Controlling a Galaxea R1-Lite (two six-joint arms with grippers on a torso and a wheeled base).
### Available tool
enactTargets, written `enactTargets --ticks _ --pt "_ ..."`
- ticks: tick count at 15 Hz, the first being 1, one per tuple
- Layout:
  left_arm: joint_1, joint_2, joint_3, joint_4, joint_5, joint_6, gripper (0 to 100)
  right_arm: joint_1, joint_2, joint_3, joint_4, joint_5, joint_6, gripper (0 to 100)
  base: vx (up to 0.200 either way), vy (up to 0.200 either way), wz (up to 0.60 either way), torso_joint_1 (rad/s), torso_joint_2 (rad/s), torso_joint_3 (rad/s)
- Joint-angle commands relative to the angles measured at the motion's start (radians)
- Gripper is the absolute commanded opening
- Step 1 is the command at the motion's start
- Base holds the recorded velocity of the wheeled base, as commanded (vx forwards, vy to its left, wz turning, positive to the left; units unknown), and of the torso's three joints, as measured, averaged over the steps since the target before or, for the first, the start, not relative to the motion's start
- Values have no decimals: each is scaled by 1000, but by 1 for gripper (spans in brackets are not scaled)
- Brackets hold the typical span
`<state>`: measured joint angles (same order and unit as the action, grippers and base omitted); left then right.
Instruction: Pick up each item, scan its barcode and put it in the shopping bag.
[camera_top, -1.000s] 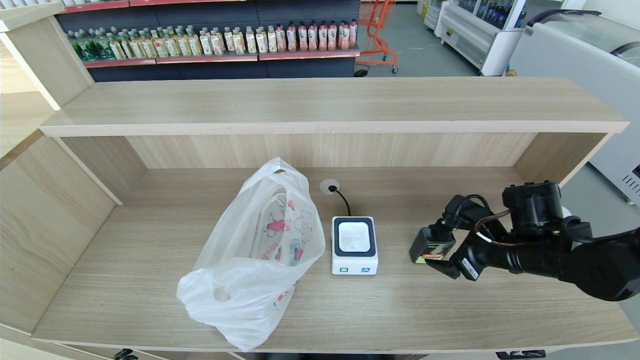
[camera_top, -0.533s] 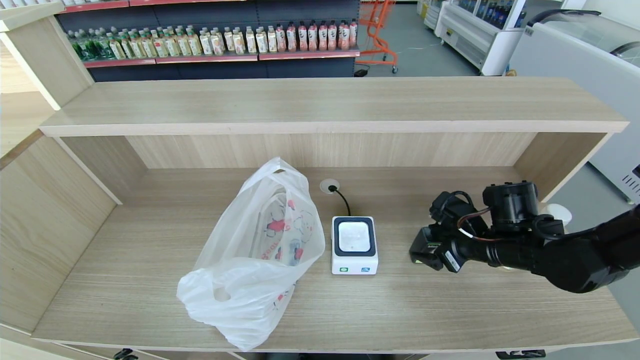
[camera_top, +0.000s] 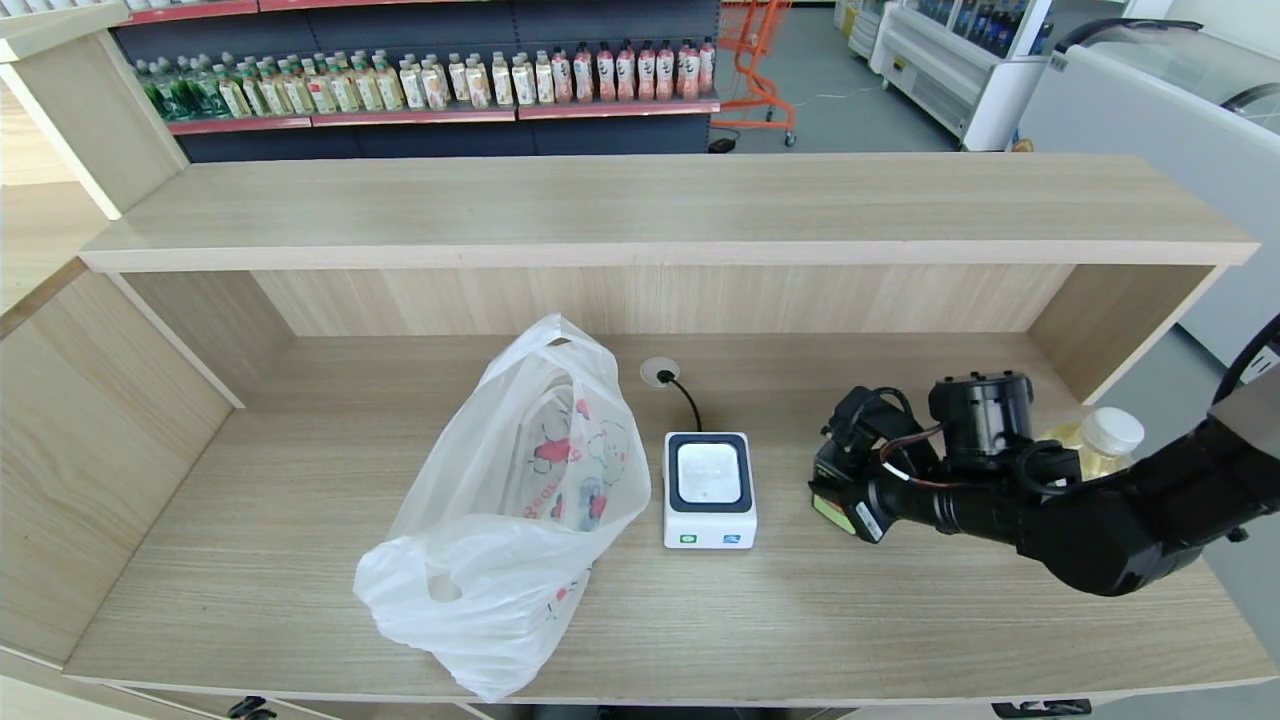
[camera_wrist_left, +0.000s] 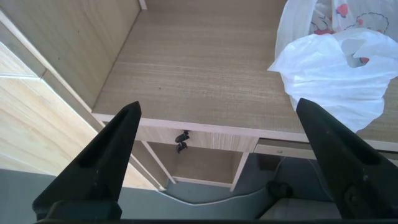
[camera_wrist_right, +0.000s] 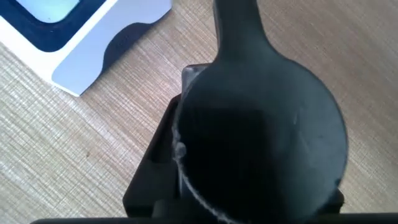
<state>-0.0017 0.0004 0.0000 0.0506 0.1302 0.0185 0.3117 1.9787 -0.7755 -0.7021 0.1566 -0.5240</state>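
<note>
A white plastic shopping bag (camera_top: 520, 500) with red cartoon prints slumps on the wooden counter (camera_top: 300, 480), its mouth facing the back. Just right of it sits the white barcode scanner (camera_top: 708, 488) with a dark-framed window. My right gripper (camera_top: 838, 492) hovers low, a short way right of the scanner, shut on a small dark box (camera_top: 830, 510) with a green edge. In the right wrist view a broad black finger (camera_wrist_right: 261, 124) covers most of that box (camera_wrist_right: 155, 180), with the scanner's corner (camera_wrist_right: 93, 37) close by. My left gripper (camera_wrist_left: 214, 168) hangs open off the counter's front left edge, near the bag (camera_wrist_left: 336, 62).
A yellowish bottle with a white cap (camera_top: 1098, 440) stands behind my right arm at the counter's right end. The scanner's black cable (camera_top: 685, 398) runs to a hole in the counter. A raised shelf (camera_top: 650, 205) and side walls enclose the counter.
My right arm has moved leftward toward the scanner and turned the wrist. The bottle behind the arm has come into sight. The bag and scanner have stayed put.
</note>
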Motion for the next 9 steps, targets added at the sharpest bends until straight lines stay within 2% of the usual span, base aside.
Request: enactTargets --ticks 1,2,3,5,9 --pt "0 0 0 0 0 0 100 -2 -115 79 -28 1 -1 0 0 0 0 0 0 0" --pt "0 0 0 0 0 0 100 -8 -155 101 -34 1 -1 0 0 0 0 0 0 0" --pt "0 0 0 0 0 0 100 -57 -305 182 -59 3 -7 0 0 0 0 0 0 0" --pt "0 0 0 0 0 0 100 -80 -488 318 -142 -2 -40 0 0 0 0 0 0 0" --pt "0 0 0 0 0 0 100 -112 -574 358 -244 29 -421 0 0 0 0 0 0 0"
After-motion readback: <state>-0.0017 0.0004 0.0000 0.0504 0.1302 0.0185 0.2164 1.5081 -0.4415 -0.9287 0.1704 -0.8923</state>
